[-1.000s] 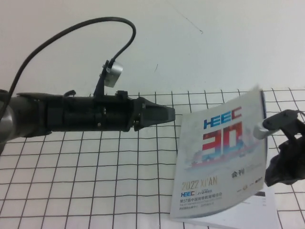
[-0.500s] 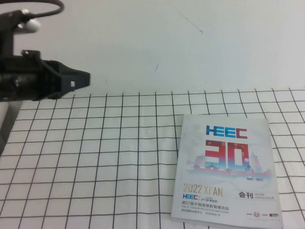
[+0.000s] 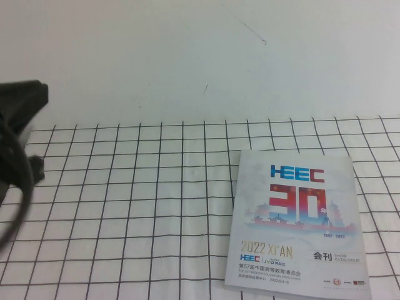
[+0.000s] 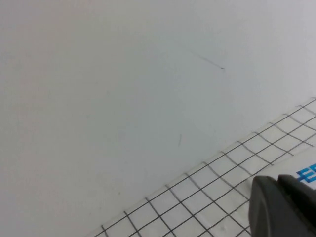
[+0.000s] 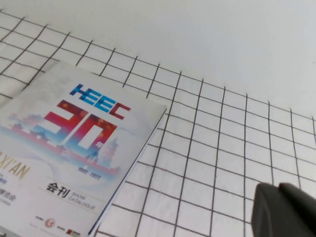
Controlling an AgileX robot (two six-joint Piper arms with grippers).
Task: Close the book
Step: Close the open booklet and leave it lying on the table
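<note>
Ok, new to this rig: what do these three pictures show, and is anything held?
This is a robot with two arms, each ending in a grasping tool. One picture looks down from a raised camera on the robot's side; the other two come from cameras on the wrists. A grid mat lies on the white table, and a book lies on it toward the robot's right, closed, cover up. The dark shape at the overhead view's left edge is the left arm. The left tool and right tool each show only as a dark corner in their wrist views, above the mat. Nothing touches the book.
</note>
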